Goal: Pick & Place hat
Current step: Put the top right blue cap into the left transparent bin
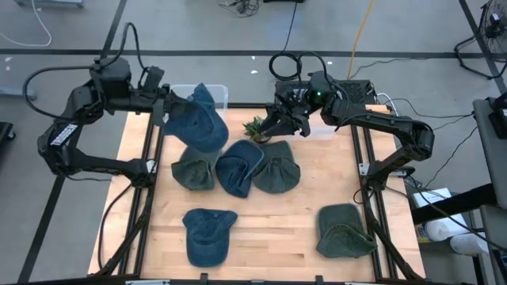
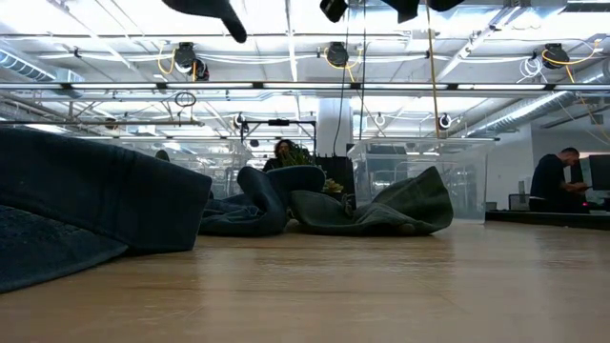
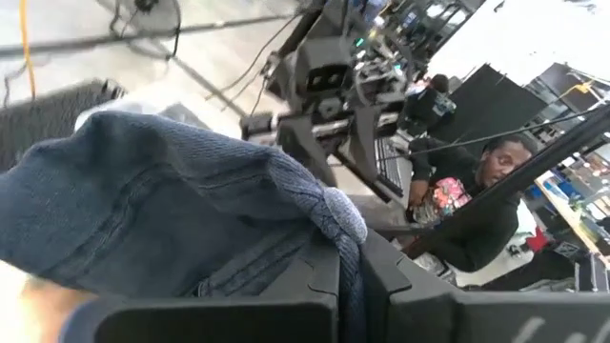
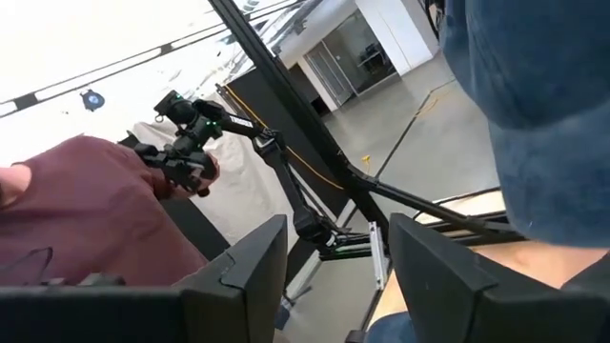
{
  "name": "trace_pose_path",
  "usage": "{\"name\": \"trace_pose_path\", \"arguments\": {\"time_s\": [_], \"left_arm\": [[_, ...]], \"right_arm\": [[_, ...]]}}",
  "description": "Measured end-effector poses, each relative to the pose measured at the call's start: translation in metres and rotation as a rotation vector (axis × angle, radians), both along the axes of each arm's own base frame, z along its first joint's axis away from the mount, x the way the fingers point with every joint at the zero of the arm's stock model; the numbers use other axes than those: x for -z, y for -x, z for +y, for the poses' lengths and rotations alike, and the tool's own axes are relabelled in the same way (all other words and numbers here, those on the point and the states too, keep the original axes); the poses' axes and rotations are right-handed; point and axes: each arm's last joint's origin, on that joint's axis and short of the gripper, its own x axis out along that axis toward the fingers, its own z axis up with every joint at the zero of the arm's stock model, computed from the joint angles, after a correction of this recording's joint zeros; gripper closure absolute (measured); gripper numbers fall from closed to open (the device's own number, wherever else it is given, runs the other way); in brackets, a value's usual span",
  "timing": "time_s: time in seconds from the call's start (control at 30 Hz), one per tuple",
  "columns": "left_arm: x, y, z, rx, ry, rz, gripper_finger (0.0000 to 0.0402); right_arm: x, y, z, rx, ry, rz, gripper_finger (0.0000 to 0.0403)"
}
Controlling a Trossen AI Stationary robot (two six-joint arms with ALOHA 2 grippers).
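Blue hat [image 3: 162,210] clamped in left hand [image 1: 165,107] | right hand [image 4: 334,276] fingers apart, empty

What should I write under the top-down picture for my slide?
Left pincer lifts a blue hat above the clear bin, five hats left on the table.

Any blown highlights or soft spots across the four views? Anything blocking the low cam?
High view: even light, white glare specks on the grey floor beyond the table. Low view: bright ceiling lights, dark blue denim hat fills the near left, soft and close. Left wrist view: blown corner, held blue denim cap fairly sharp. Right wrist view: overexposed white area behind, open right gripper dark by contrast.
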Motion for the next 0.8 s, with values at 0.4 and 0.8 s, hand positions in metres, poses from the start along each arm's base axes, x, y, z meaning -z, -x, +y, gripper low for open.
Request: {"name": "trace_pose_path", "arguments": {"time_s": [0.4, 0.8], "left_arm": [[0.006, 0.006, 0.006, 0.021, 0.106, 0.043, 0.0398], [0.009, 0.009, 0.026, -0.162, -0.076, 0.104, 0.0399]], "right_arm": [[0.000, 0.000, 0.000, -0.005, -0.021, 0.016, 0.0232], [-0.001, 0.000, -0.001, 0.002, 0.006, -0.010, 0.0232]]}}
